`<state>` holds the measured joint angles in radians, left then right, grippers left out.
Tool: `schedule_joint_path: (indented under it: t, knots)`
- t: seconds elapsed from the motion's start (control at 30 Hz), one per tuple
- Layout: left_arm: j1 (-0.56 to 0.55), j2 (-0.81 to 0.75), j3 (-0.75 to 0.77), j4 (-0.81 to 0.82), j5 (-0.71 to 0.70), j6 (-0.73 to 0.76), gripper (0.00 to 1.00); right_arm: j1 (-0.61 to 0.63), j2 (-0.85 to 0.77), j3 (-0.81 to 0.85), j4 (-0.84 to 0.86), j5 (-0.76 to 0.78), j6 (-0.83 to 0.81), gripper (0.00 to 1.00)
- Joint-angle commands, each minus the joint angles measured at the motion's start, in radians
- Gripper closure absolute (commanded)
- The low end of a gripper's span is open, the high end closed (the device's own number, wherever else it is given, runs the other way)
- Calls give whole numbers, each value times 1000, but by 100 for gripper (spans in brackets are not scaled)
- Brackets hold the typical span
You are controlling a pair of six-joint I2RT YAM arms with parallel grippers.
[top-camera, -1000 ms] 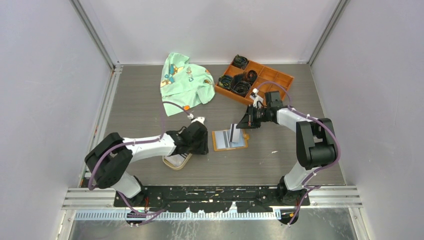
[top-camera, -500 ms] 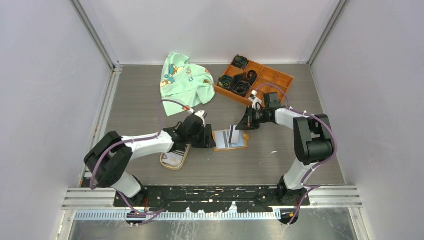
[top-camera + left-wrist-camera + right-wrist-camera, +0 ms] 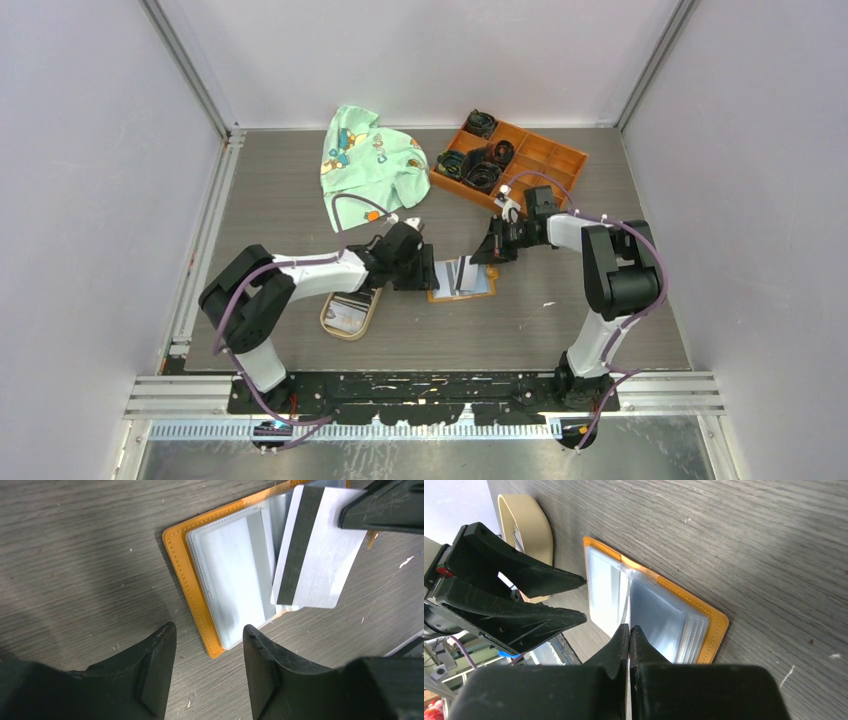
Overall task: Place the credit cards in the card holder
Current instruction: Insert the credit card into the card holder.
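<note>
Pinching dark-striped credit card (image 3: 320, 555) over card holder (image 3: 191, 580): right fingers (image 3: 619, 650) | left fingers (image 3: 155, 675): spread, empty | card text: cannot tell

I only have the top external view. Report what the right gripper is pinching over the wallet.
Observer: The right gripper is shut on a silver card with a dark stripe along one edge.
Operator: Give me the card's attitude.
Observer: It hangs tilted over the open card holder, not flat. I cannot tell whether its edge has entered a slot.
Operator: Now check the left gripper.
Observer: The left gripper is open and holds nothing, pointed at the holder's near orange corner.
</note>
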<state>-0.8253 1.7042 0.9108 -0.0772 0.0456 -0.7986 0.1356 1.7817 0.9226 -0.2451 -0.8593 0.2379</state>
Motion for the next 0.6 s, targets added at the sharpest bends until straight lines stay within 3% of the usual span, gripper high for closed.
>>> schedule_joint_path:
  t: [0.0,0.57]
  knots:
    - [-5,50,60,-84,-37,33,48,5,15,49,-46,-21,-45,99]
    - [-5,89,112,-108,-35,52,52,43,79,116,-148,-7,-87,99]
